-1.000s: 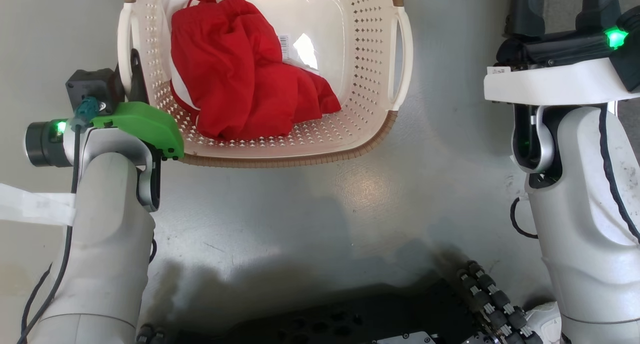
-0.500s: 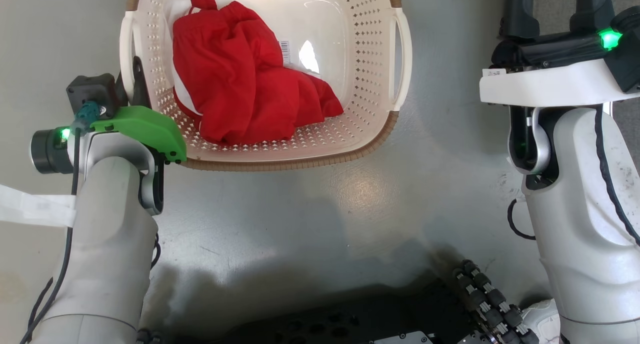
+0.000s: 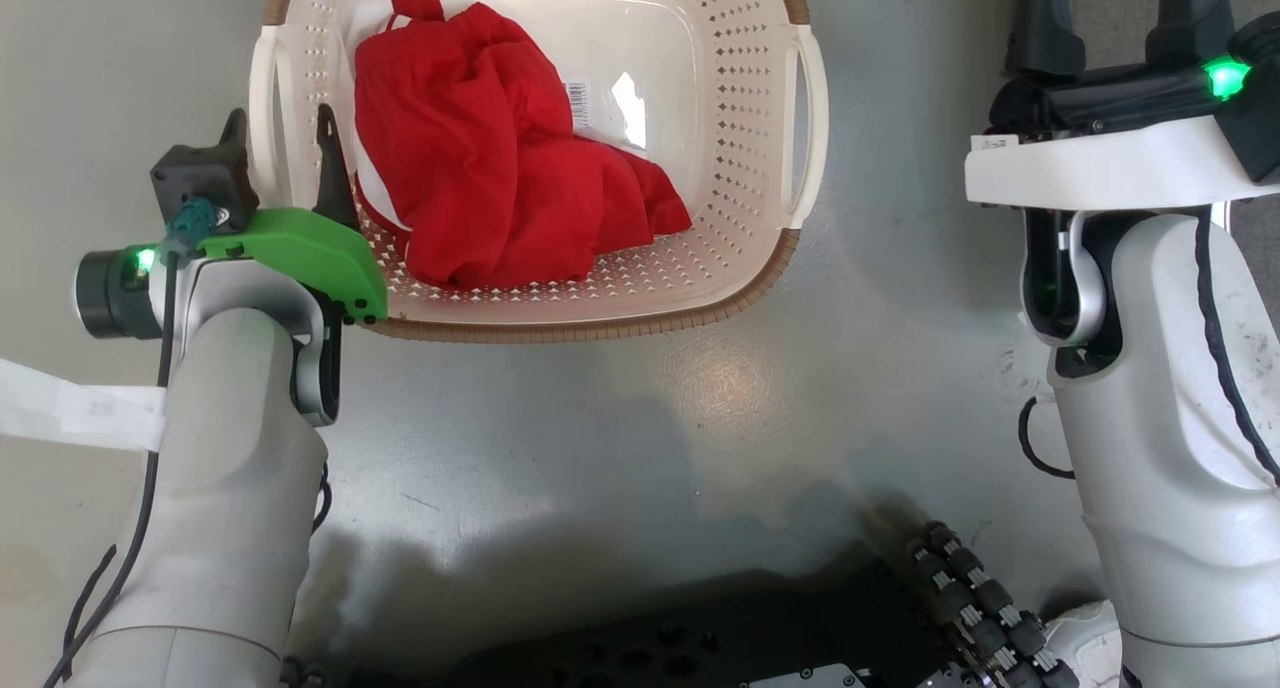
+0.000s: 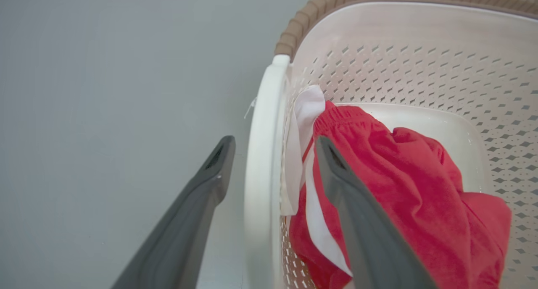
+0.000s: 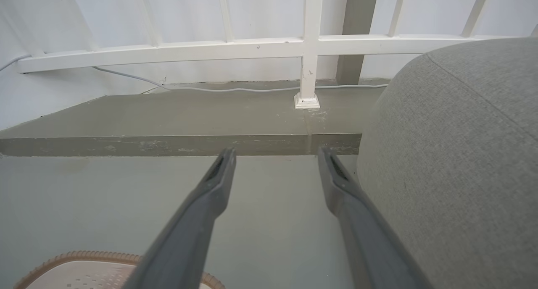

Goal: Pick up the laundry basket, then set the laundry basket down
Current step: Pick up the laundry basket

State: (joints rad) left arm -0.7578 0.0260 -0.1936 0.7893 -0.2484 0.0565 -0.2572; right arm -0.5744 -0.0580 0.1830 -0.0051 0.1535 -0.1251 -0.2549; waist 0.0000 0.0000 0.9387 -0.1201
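Upper centre of head view: cream-white perforated plastic laundry basket (image 3: 745,118) on grey floor (image 3: 600,448) | left tool (image 4: 275,140) apart, straddling white side handle (image 4: 262,175) | right tool (image 5: 276,151) apart, well clear | lift and set-down judged done

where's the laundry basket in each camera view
Head view: laundry basket at top centre, with a red garment inside.
Left wrist view: right half, white handle running up the middle.
Right wrist view: one corner at the bottom left.
Shared landmark: its brown woven-look rim.
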